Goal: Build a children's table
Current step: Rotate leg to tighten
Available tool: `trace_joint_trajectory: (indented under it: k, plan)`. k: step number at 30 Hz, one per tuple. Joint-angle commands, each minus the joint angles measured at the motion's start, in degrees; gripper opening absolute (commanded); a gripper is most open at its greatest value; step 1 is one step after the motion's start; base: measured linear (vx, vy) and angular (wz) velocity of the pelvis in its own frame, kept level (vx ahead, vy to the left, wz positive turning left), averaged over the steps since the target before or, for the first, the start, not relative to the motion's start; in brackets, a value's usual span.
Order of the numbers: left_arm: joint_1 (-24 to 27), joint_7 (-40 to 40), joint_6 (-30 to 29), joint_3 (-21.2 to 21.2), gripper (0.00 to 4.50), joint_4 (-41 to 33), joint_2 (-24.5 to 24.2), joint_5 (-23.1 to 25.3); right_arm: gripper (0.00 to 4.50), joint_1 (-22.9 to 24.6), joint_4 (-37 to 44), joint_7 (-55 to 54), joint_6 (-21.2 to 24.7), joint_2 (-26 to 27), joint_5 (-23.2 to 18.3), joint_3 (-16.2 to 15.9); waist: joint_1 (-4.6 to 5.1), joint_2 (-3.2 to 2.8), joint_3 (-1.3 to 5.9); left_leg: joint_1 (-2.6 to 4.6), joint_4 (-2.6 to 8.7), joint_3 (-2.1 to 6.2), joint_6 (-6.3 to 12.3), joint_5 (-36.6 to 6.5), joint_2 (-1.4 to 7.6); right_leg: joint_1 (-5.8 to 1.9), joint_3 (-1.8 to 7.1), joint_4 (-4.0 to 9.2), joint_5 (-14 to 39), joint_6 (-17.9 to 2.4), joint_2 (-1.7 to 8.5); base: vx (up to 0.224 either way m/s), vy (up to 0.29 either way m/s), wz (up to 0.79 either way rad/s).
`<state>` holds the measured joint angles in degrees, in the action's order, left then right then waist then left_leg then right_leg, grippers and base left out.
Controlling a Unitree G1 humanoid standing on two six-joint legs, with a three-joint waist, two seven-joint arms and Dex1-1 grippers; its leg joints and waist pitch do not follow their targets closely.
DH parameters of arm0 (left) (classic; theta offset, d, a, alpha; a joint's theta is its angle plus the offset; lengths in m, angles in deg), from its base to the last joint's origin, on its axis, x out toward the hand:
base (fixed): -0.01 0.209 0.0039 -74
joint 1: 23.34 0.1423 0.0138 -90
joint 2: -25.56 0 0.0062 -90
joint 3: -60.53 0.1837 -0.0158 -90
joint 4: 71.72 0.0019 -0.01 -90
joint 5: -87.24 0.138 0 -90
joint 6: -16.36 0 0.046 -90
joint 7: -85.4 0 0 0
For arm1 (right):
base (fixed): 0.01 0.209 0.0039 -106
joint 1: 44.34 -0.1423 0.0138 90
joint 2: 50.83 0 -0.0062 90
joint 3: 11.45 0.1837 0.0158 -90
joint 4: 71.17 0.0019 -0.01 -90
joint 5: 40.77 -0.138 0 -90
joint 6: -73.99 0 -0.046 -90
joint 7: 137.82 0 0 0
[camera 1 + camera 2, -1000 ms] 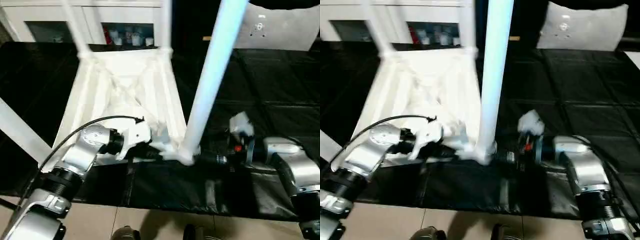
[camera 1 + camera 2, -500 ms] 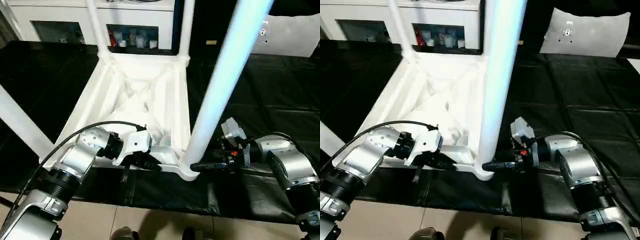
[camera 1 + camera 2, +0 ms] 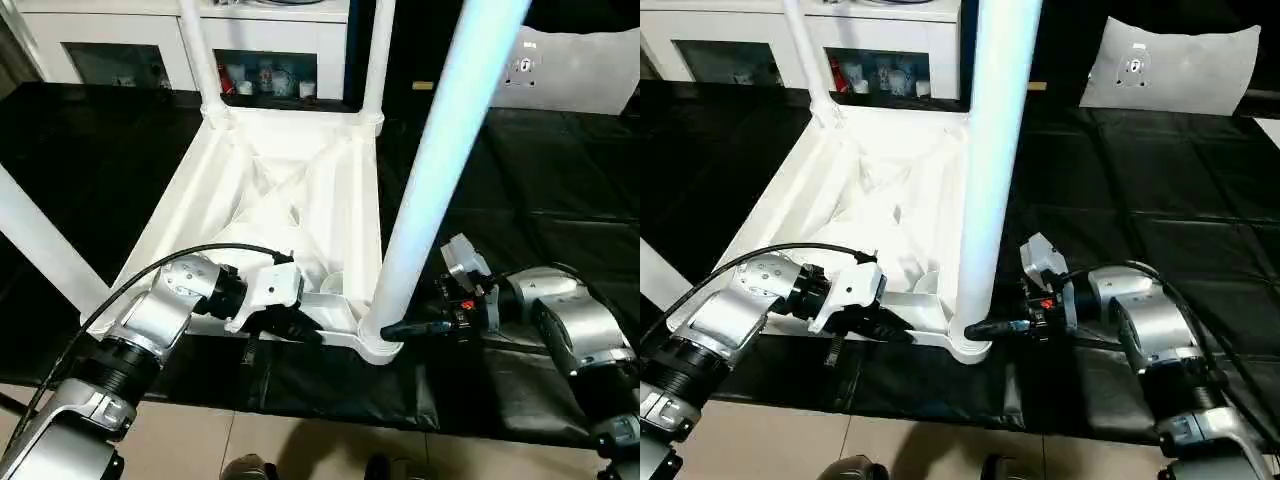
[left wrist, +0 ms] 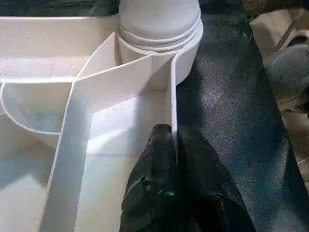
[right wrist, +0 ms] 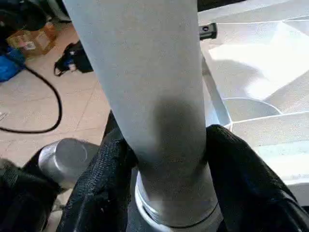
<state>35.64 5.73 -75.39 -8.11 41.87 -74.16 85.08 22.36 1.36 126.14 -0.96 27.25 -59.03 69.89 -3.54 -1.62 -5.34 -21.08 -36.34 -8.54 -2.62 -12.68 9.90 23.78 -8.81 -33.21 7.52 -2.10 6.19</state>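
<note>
The right gripper [image 3: 405, 326] closes its two black fingers around the base of the near-right leg [image 3: 440, 170], just above the corner socket [image 3: 380, 345] of the upturned table top [image 3: 290, 190], which lies ribs-up on the black mat [image 3: 540, 190]; the left gripper [image 3: 300, 325] pinches the near rim wall of that top beside the same corner. From the head views, three more legs stand in the other sockets, the far-left leg [image 3: 197, 50] and far-right leg [image 3: 378, 55] before a white cabinet [image 3: 250, 40], and the near-left leg [image 3: 45, 250] slanting off to the side. The likely trouble is the tall leg tilting in its thread: a crooked turn could cross-thread it or drag the whole top across the mat. In the left wrist view the fingers [image 4: 164, 169] straddle the thin wall [image 4: 173, 96] just short of the socket, a narrow hold that may slip if the top twists. In the right wrist view the pads [image 5: 104, 183] flank the leg low down, above its ringed collar [image 5: 174, 212]; bare floor and a cable [image 5: 43, 116] lie beyond the mat's near edge, so a shoved top could slide off.
</note>
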Motion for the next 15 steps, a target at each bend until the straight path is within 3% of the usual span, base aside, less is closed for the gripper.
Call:
trace_joint_trajectory:
  k: [1,2,3,4,5,6,8,9,10,11,12,13,14,15]
  plan:
    - [-2.1,5.2,-2.8,-1.6,0.00,-1.3,2.7,-0.4,1.96,1.0,3.7,-5.6,4.4,3.1,-1.6,-0.8,0.51,0.40,4.92,0.20,4.88,0.41,4.21,-6.6,3.61,-3.90,3.93,3.98,21.0,-9.4,3.21,0.000,0.000,0.00]
    - [-2.4,7.1,-4.2,-2.1,0.00,-1.3,3.7,-0.4,1.96,1.4,4.2,-9.2,5.5,4.5,-1.1,-0.4,0.48,0.45,4.94,0.36,4.87,0.45,3.82,-7.6,3.50,-3.84,3.79,4.10,22.3,-9.1,3.32,0.000,0.000,0.00]
    - [-2.8,9.0,-5.6,-2.4,0.00,-1.3,4.7,-0.2,1.96,1.6,4.5,-12.7,6.2,6.0,-0.7,0.1,0.90,0.62,4.74,0.18,4.91,0.51,2.69,-9.0,3.18,-4.05,3.55,4.53,25.7,-7.9,3.40,0.000,0.000,0.00]
    - [-3.2,11.2,-6.7,-2.7,0.00,-1.1,5.8,0.3,1.96,1.8,4.6,-16.6,6.9,7.9,-0.3,0.8,1.08,0.65,4.63,0.58,4.72,0.51,1.80,-10.6,2.74,-3.90,3.07,5.40,30.7,-5.7,3.48,0.000,0.000,0.00]
    - [-3.8,14.6,-8.5,-3.3,0.00,-1.0,7.6,0.7,1.96,1.8,4.5,-22.8,7.9,10.7,1.1,1.7,1.37,0.75,4.57,0.51,4.70,0.46,1.57,-10.8,2.58,-3.94,2.99,5.73,32.2,-4.8,3.43,0.000,0.000,0.00]
    - [-4.0,16.2,-9.4,-3.7,0.00,-1.2,8.5,0.7,1.96,1.8,4.6,-26.0,8.6,12.1,1.9,2.0,2.40,0.25,3.94,0.41,4.56,0.80,0.42,-13.5,2.21,-3.73,1.99,6.68,36.8,-2.3,3.37,0.000,0.000,0.00]
    - [-4.4,19.6,-11.6,-4.5,0.00,-1.7,10.7,0.6,1.96,1.6,4.4,-33.7,9.5,15.7,4.0,3.4,3.92,0.17,4.06,0.23,4.60,1.28,-0.21,-15.7,2.46,-4.00,1.23,7.11,37.2,-0.6,3.25,0.000,0.000,0.00]
    - [-4.7,22.0,-12.9,-5.0,0.00,-1.8,12.1,0.6,1.96,1.4,4.2,-38.7,10.1,18.0,5.2,4.4,4.55,0.04,4.04,0.20,4.64,1.46,-0.25,-17.0,2.55,-4.07,0.79,7.38,37.3,-0.3,3.29,0.000,0.000,0.00]
    - [-5.0,24.5,-14.0,-5.6,0.00,-1.6,13.5,0.9,1.96,1.2,3.9,-43.7,10.7,20.2,6.3,5.5,5.86,-0.17,4.10,-0.34,4.74,1.92,-0.51,-19.1,2.86,-4.79,-0.14,7.50,36.8,0.4,3.39,0.000,0.000,0.00]
    - [-5.3,27.1,-14.9,-6.0,0.00,-1.5,14.7,1.4,1.96,1.0,3.9,-47.9,11.4,21.9,7.0,6.2,6.15,-1.56,3.88,-0.17,4.83,2.24,-0.87,-20.5,3.09,-4.89,-0.50,7.46,36.0,0.4,3.48,0.000,0.000,0.00]
    - [-5.6,30.7,-16.1,-6.5,0.00,-1.4,16.6,2.2,1.96,0.8,3.8,-51.9,12.3,23.9,7.4,6.9,7.50,-1.20,4.12,0.14,5.11,2.42,-0.71,-22.9,3.65,-5.00,-0.73,7.61,33.2,0.1,3.48,0.000,0.000,0.00]
    - [-5.6,31.0,-16.3,-6.6,0.00,-1.4,16.7,2.3,1.96,0.8,3.8,-52.2,12.4,24.0,7.4,6.9,8.17,-1.40,4.23,-0.02,5.43,2.57,-0.34,-23.1,3.83,-5.31,-0.61,7.08,29.2,-1.0,3.67,0.000,0.000,0.00]
    - [-5.7,33.3,-17.5,-6.9,0.00,-1.7,18.3,3.1,1.96,0.6,3.9,-54.6,13.1,25.5,7.4,7.4,8.53,-1.06,4.21,-0.06,5.35,2.25,0.33,-22.3,3.41,-5.03,-0.35,7.21,28.1,-1.4,3.67,0.000,0.000,0.00]
    - [-5.8,35.2,-18.1,-7.2,0.00,-1.6,19.5,3.5,1.96,0.5,3.9,-55.8,13.2,26.5,7.3,7.7,8.56,-1.14,4.20,0.21,5.12,1.97,0.52,-21.7,3.08,-4.72,-0.27,7.37,28.5,-1.8,3.79,0.000,0.000,0.00]
